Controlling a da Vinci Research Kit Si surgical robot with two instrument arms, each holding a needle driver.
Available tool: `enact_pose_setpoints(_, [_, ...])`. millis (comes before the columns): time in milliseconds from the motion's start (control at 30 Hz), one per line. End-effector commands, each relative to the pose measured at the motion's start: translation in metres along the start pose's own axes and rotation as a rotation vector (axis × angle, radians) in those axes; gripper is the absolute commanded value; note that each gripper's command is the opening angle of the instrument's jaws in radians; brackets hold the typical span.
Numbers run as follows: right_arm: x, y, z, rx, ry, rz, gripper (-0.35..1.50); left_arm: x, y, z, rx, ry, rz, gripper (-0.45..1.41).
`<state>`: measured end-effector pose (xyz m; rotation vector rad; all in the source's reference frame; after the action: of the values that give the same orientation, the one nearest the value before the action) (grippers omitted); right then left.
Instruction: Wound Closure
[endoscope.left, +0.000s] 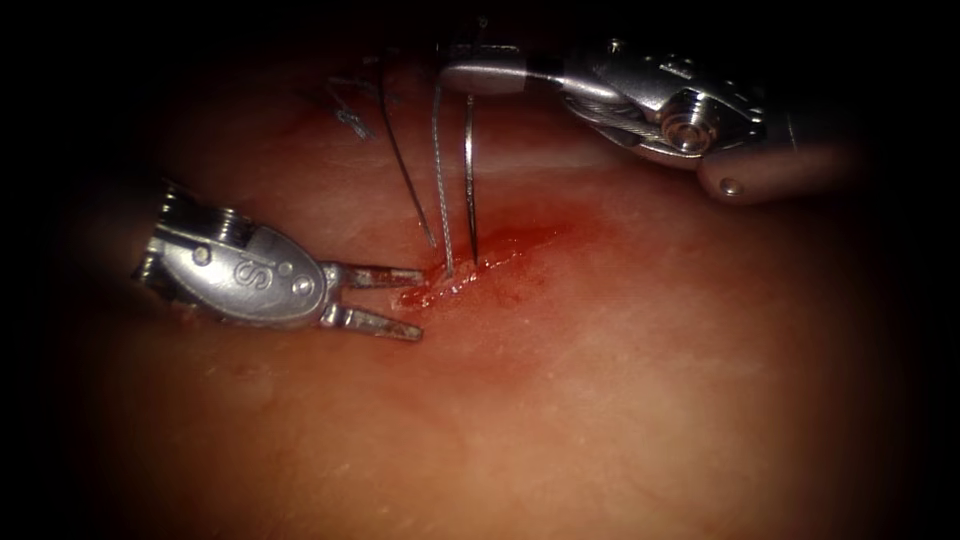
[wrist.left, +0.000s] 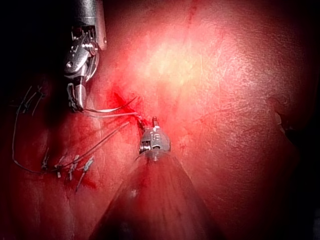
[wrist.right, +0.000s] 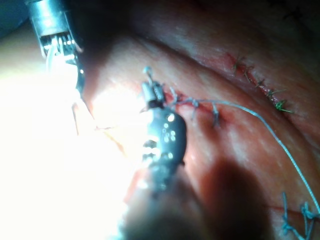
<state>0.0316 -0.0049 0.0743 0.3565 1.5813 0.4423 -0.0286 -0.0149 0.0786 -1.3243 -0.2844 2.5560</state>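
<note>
left tool (endoscope.left: 385, 298): gaping wide, holding nothing, left of cut (endoscope.left: 470, 275) | right tool (endoscope.left: 470, 75): clamping needle (endoscope.left: 470, 180), tip entering tissue (endoscope.left: 650, 380)

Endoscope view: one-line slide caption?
Right tool holds thread above the cut; left tool open, empty.

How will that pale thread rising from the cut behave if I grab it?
Likely floppy: the pale twisted thread runs straight only because the right arm's end effector, shut on it, holds it above the cut. Probably slippery, given red fluid there. The left arm's open end effector holds nothing; the needle's place is unclear.
</note>
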Motion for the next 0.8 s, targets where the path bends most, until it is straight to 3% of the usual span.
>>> enact_pose_setpoints(33, [-0.0006, 0.0002, 0.0006, 0.001, 0.000, -0.007, -0.35, -0.0004, 0.0004, 0.0009, -0.005, -0.001, 0.000, -0.03])
enact_pose_setpoints(467, [-0.0010, -0.0004, 0.0007, 0.004, -0.016, -0.072, -0.35, -0.0025, 0.0003, 0.0034, -0.060, -0.049, -0.095, -0.05])
enact_pose_setpoints(800, [-0.0010, -0.0011, 0.0010, 0.011, -0.015, -0.251, -0.35, -0.0043, -0.0006, 0.0031, -0.086, -0.066, -0.141, -0.01])
